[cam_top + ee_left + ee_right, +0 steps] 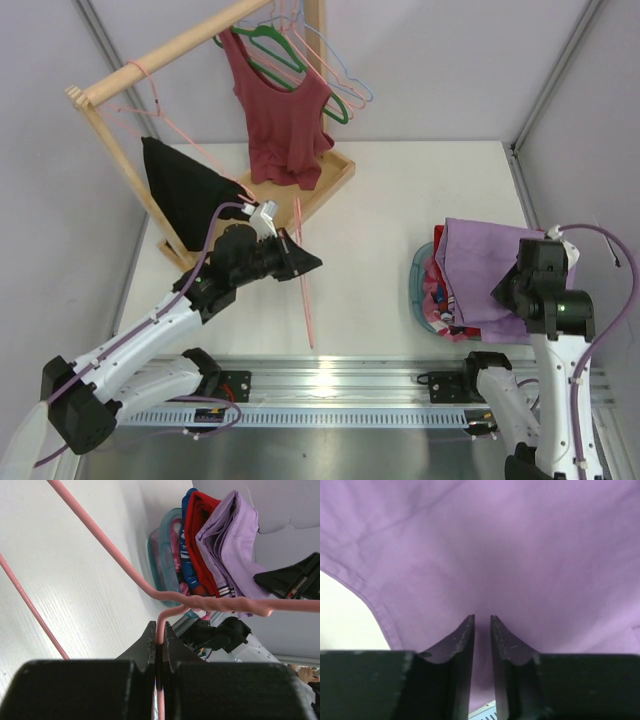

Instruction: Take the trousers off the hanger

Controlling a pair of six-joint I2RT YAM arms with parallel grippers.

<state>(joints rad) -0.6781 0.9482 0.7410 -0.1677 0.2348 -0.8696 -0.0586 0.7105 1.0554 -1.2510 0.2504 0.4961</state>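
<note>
Finishing off: trousers [482, 262] lie heaped on the basket [416, 277] at 3 o'clock, clear of the hanger [304, 285]. Left gripper [160, 631] pinches its hook. Right gripper [482, 630] jaws nearly together over the fabric, grip unclear. Next move, I reckon: back off and park the hanger.

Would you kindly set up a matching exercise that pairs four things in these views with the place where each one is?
Things:
1. thin pale pink wire hanger
2. soft lilac trousers
3. maroon sleeveless top
4. black garment

Places:
A. hanging on the wooden rail beside empty coloured hangers
B. clamped in the left tool
C. hanging low at the rail's left end in the top view
D. lying on the clothes in the teal basket

Pairs: 1-B; 2-D; 3-A; 4-C
</note>
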